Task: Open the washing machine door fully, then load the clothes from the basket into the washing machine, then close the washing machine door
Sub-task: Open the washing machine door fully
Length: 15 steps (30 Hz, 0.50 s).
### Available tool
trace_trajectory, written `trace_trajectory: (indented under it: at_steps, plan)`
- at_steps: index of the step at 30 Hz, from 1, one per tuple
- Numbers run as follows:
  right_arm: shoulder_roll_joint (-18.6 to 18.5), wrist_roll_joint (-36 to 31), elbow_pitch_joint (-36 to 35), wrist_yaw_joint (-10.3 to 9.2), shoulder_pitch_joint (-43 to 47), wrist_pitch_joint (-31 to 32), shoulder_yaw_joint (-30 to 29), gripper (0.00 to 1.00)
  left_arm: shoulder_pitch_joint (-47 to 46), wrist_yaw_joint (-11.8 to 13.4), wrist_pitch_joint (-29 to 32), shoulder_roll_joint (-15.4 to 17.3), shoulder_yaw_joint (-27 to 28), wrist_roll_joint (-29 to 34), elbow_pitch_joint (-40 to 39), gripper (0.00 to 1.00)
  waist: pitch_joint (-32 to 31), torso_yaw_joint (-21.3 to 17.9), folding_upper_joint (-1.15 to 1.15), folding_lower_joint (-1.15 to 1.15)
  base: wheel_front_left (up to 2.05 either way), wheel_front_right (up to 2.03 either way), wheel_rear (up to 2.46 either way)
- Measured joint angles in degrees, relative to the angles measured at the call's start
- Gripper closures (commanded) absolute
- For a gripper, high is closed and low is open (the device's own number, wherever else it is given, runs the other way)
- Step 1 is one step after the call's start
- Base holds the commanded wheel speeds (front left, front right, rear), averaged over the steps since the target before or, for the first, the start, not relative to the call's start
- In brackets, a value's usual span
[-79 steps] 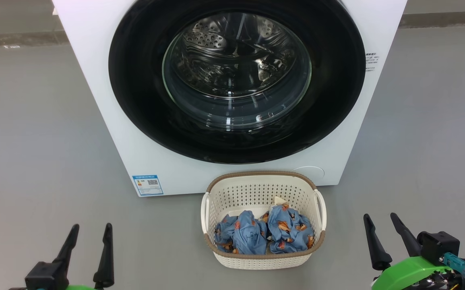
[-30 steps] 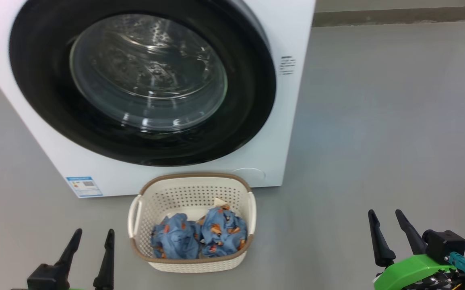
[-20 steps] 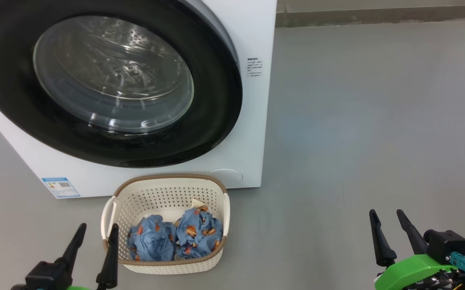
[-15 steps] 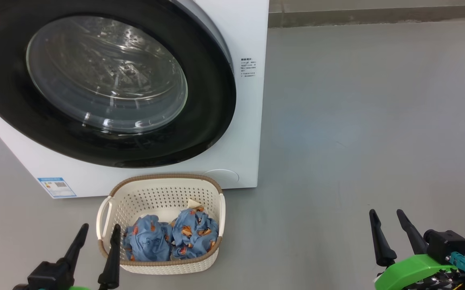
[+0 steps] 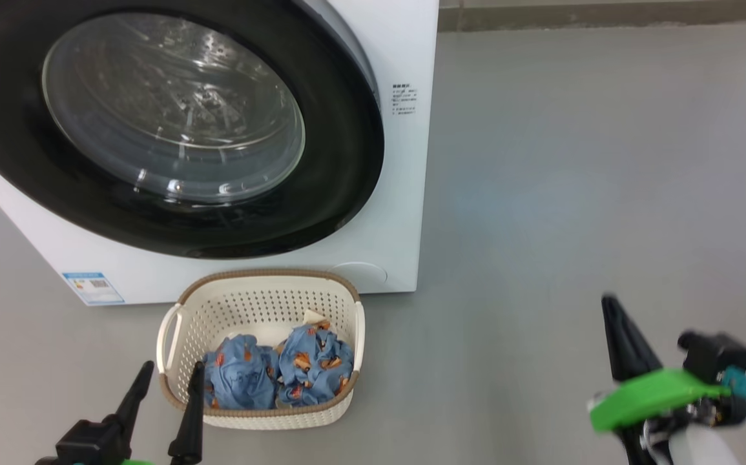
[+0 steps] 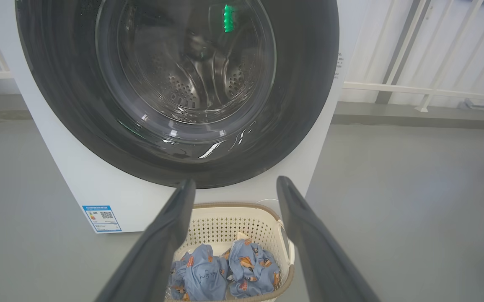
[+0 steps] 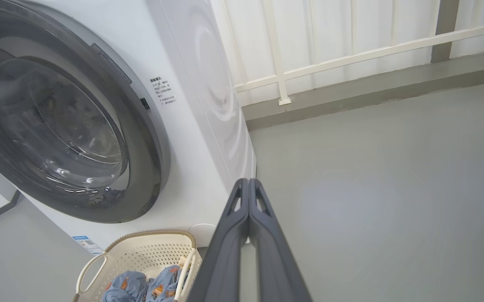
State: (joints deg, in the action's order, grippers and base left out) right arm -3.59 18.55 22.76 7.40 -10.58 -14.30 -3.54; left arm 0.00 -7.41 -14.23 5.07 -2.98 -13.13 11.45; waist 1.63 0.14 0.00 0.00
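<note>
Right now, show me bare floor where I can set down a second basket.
Widest free patch: the grey floor right of the big white front-loading washing machine, ahead of the shut right tool. A narrower strip lies left of the small cream perforated basket, by the blue label. Crowded: basket close before the machine, open left tool beside it.

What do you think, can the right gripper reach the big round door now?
Probably yes: only bare floor lies between the shut right gripper and the right edge of the washing machine door. The basket sits left, out of its path.
</note>
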Motion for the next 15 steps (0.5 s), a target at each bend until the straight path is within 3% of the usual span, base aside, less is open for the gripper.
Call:
trace_trajectory:
  at_steps: [2,10,15]
  plan:
    - [0.0,1.3,-0.2,0.00,-1.2,0.0,0.1,1.00,0.0,0.0,0.0,-0.2,-0.1,0.0,0.0,0.00,0.3,0.1,0.00,0.00,0.00,0.00,0.00]
    - [0.0,16.4,-3.4,0.00,-11.3,0.0,2.8,1.00,-3.0,0.0,0.0,-0.5,-1.5,-1.3,-0.1,0.00,3.3,1.1,0.00,0.00,0.00,0.00,0.00]
    - [-3.6,27.7,-5.7,0.00,-18.0,-0.2,6.8,1.00,-6.1,0.0,-0.4,-1.0,-2.5,-1.5,-0.4,0.00,5.8,2.7,0.00,0.00,0.00,0.00,0.00]
